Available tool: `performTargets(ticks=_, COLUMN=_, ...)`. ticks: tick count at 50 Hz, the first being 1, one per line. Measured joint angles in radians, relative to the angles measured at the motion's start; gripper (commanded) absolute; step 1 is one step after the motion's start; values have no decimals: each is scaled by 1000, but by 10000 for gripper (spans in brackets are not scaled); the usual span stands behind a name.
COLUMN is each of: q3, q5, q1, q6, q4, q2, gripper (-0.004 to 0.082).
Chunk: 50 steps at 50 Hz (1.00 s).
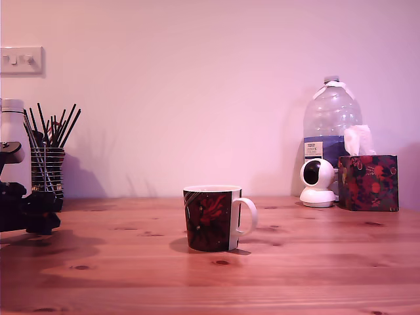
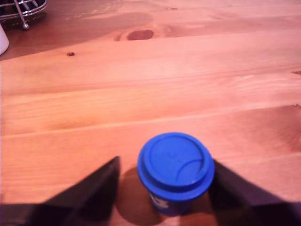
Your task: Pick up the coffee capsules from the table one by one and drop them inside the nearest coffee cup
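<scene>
A bright-blue coffee capsule (image 2: 175, 172) stands upright on the wooden table (image 2: 141, 84), lid up. My gripper (image 2: 165, 161) is open around it. One dark finger (image 2: 94, 193) stands a small gap away from it, and the other finger (image 2: 240, 190) is close against its opposite side. The exterior view shows my black arm (image 1: 26, 210) low at the far left, and the capsule does not show there. The coffee cup (image 1: 210, 220), dark with a red floral pattern and a white handle, stands mid-table (image 1: 315, 262), well to the right of the arm in that view.
A striped holder of black sticks (image 1: 47, 167) and a white bottle (image 1: 13, 131) stand behind the arm. At the back right are a large water bottle (image 1: 330, 125), a white camera (image 1: 317, 182) and a tissue box (image 1: 368, 182). A wire rack (image 2: 23, 9) sits beyond the capsule.
</scene>
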State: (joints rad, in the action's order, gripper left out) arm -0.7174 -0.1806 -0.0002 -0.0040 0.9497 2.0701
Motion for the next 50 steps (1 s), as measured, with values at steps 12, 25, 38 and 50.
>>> performTargets(ticks=12, q3=0, q5=-30, q1=0, q6=0, q4=7, q2=0, gripper=213)
performTargets(ticks=25, q3=0, q5=-123, q1=0, q6=-15, q4=-60, q2=-41, gripper=213)
performTargets(ticks=38, q3=0, q5=-192, q1=-9, q6=-19, q4=-209, q2=-230, gripper=213)
performTargets(ticks=50, q3=0, q5=-233, q1=-37, q6=-18, q4=-340, q2=-334, gripper=213)
